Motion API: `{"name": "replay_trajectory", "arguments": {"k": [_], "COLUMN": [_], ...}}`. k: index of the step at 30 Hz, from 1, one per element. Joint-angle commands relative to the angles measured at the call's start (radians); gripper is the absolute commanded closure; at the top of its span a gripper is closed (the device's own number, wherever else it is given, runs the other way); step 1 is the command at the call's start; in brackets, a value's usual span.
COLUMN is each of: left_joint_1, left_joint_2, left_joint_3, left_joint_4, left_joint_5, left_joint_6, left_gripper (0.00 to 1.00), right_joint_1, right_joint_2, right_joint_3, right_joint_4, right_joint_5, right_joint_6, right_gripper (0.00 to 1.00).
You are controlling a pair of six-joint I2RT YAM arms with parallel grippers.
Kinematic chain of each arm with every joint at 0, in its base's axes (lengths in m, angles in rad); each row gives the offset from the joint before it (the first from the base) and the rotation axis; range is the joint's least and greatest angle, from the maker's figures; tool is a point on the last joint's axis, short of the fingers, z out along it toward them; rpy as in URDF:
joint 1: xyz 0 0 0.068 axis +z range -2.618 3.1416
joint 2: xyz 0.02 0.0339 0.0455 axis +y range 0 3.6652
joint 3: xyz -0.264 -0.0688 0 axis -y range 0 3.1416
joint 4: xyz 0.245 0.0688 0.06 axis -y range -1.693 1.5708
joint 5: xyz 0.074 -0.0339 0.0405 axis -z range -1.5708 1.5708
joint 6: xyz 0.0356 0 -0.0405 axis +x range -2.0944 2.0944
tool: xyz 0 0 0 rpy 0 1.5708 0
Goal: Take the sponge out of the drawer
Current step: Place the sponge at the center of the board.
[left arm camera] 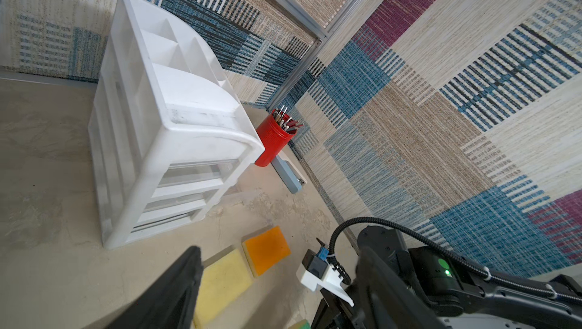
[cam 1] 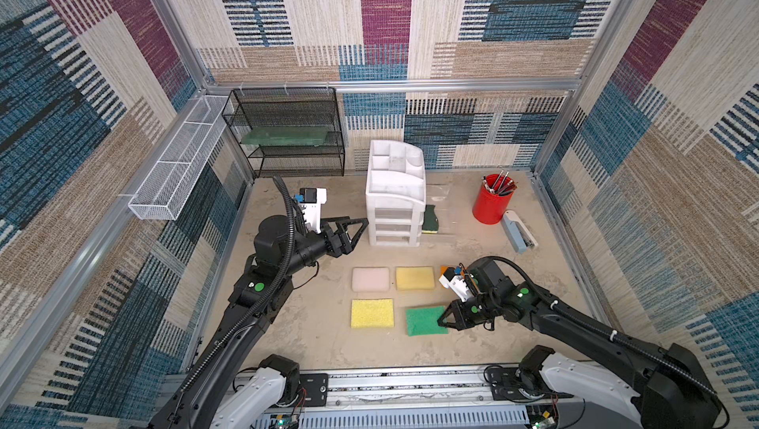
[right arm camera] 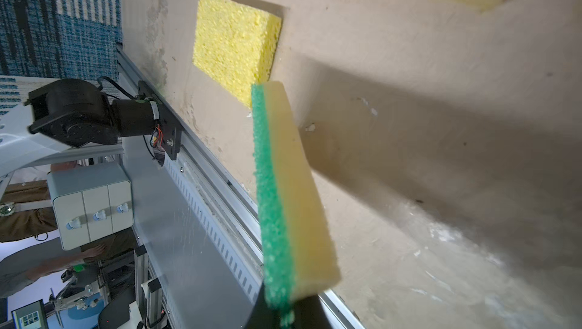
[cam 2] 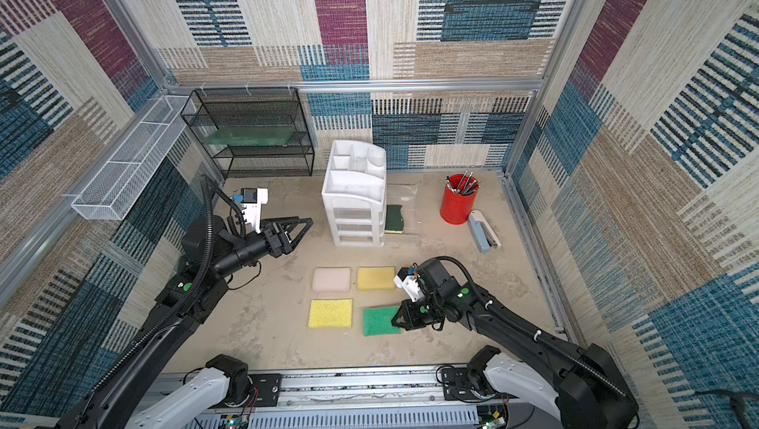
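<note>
Our right gripper (cam 1: 445, 318) is clamped on the green sponge (cam 1: 425, 319), holding it near the front of the table (cam 1: 320, 336). Our left gripper (cam 1: 356, 230) stands wide and bare just beside the drawer (cam 1: 395, 211), whose clear tray sits pulled out to the right.

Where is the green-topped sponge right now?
The green-topped sponge is pinched at its edge by the right end effector, beside the bright yellow sponge, in both top views.
</note>
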Motion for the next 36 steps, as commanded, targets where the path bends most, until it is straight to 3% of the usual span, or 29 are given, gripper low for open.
{"name": "replay_trajectory", "arguments": {"k": [1,17,27,36], "left_joint_1": [-0.005,-0.007,-0.007,-0.008], "left_joint_2": [-0.008,-0.028,-0.036,-0.040], "left_joint_3": [0.009,0.001,-0.011,-0.015], "left_joint_4": [-0.016,-0.042,-0.038,-0.037], "left_joint_5": [-0.009,-0.041,-0.047,-0.046], "left_joint_6": [0.020,0.049,0.051,0.054], "left_gripper": [0.21,0.20,0.20,0.20], "right_joint_1": [0.018,0.019,0.020,0.029], "right_joint_2": [0.067,0.349,0.322,0.330], "right_joint_3": [-0.003,0.111,0.100,0.083], "right_joint_4": [0.076,0.042,0.098,0.160], "right_joint_5": [0.010,0.217,0.273,0.244], "right_joint_6": [0.017,0.005,0.097,0.135], "right_gripper": [0.95,0.95,0.96,0.96]}}
